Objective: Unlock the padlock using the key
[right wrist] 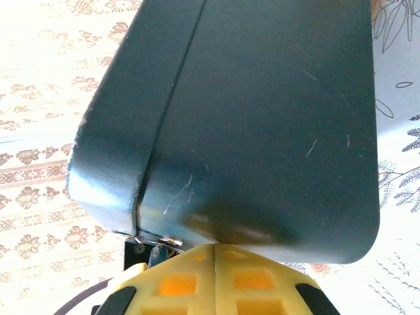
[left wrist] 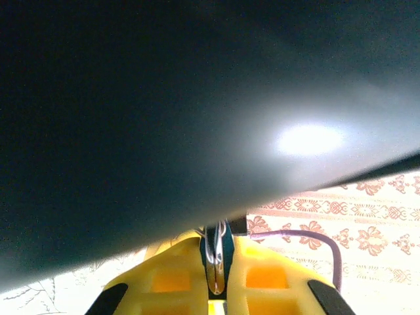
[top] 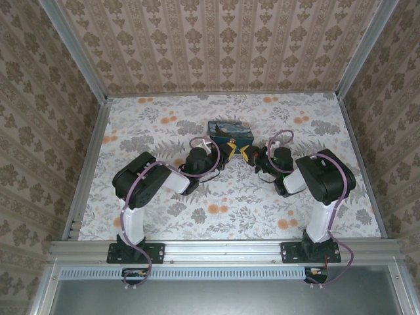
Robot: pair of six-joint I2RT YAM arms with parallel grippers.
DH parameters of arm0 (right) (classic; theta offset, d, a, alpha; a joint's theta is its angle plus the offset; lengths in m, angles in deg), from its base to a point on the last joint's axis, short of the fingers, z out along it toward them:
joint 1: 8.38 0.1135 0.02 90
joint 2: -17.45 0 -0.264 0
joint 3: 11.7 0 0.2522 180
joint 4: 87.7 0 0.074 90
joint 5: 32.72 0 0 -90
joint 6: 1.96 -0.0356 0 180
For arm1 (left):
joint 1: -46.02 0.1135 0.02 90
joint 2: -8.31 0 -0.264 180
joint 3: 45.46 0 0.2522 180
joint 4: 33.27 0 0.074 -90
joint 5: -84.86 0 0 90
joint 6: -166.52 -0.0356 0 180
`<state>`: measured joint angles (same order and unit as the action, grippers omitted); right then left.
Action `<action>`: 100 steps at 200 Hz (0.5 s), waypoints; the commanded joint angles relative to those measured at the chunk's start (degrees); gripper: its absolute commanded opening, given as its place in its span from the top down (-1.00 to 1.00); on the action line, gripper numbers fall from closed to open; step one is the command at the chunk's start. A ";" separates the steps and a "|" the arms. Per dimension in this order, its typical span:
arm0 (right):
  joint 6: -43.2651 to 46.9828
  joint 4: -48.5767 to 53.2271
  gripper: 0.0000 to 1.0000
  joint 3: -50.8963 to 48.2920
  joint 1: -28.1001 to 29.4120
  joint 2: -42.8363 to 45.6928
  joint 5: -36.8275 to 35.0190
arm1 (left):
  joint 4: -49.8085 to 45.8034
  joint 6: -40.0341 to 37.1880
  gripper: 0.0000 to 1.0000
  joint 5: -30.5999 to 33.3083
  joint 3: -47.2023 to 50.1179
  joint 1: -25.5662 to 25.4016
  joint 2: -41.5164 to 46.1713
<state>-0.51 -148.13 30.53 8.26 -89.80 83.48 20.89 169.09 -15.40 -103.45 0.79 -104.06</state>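
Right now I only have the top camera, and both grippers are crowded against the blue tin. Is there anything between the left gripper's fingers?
Observer: Yes. In the left wrist view the left gripper is pinched on a thin silvery metal piece. I can't tell whether it is the key or the lock.
Operator: And the right one?
Observer: In the right wrist view the right gripper has its yellow fingers pressed together, with nothing visible between them.
Operator: Any hardware on the tin itself?
Observer: A small silvery fitting sits at the bottom of the seam of the blue tin, just left of the right gripper's fingers.
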 commanded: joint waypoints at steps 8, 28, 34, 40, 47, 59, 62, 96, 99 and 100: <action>1.87 0.60 1.00 -0.76 0.00 3.22 2.80 | 7.05 0.11 1.00 -6.97 0.08 -1.88 3.54; 2.20 1.38 1.00 -1.20 -0.17 4.64 3.22 | 7.05 -0.20 1.00 -6.78 0.76 -1.46 2.63; 2.32 1.70 1.00 -1.22 -0.28 5.12 3.20 | 7.05 -0.31 1.00 -6.79 0.84 -1.39 2.31; 2.59 2.16 1.00 -1.22 -0.28 5.51 3.32 | 7.02 -0.44 1.00 -6.79 0.96 -1.34 2.01; 2.88 2.94 1.00 -1.22 -0.29 6.01 3.32 | 7.09 -0.51 1.00 -6.79 1.02 -1.26 1.75; 3.55 4.19 1.00 -1.13 -0.38 6.87 3.30 | 7.05 -0.75 1.00 -6.80 1.28 -1.10 1.38; 3.70 4.46 1.00 -1.06 -0.45 7.01 3.34 | 7.06 -0.73 1.00 -6.67 1.36 -1.09 1.33; 6.27 8.23 1.00 -1.20 -1.07 9.10 3.63 | 6.97 -1.74 1.00 -6.17 2.32 -0.22 1.53; 6.48 8.53 1.00 -1.22 -1.21 9.25 3.72 | 6.96 -1.86 1.00 -6.11 2.31 -0.14 1.55; 6.56 8.62 1.00 -1.26 -1.19 9.33 3.75 | 6.96 -1.86 1.00 -6.10 2.35 -0.09 1.55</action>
<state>2.72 -142.47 29.54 7.93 -82.87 86.32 23.05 169.05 -18.88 -101.90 0.68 -103.78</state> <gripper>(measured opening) 0.067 0.084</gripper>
